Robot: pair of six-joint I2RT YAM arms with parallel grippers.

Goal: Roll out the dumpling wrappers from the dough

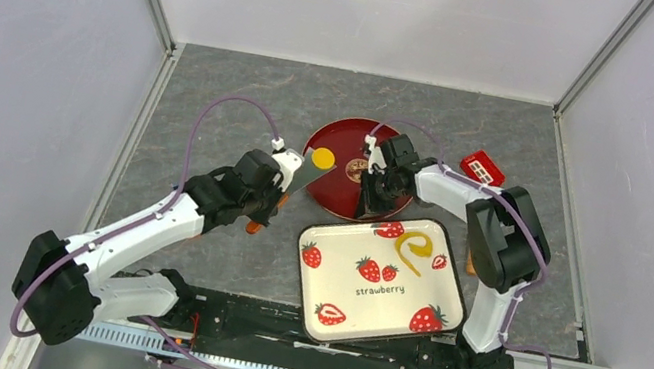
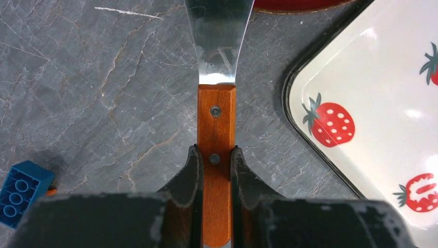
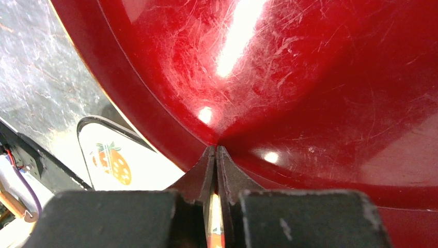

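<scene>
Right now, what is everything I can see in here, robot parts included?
plate: one, dark red, mid-table
wrapper: one, yellow, on the spatula blade at the plate's left rim
spatula: one, steel blade and wooden handle, in the left gripper
tray: one, white with red strawberries, just nearer than the plate
strip: one, yellow, curled on the tray
red block: one, red, right of the plate
blue block: one, blue, on the table by the left gripper
table: one, grey
left gripper: one, black, shut on the spatula handle
right gripper: one, black, shut and empty, at the plate's rim
</scene>
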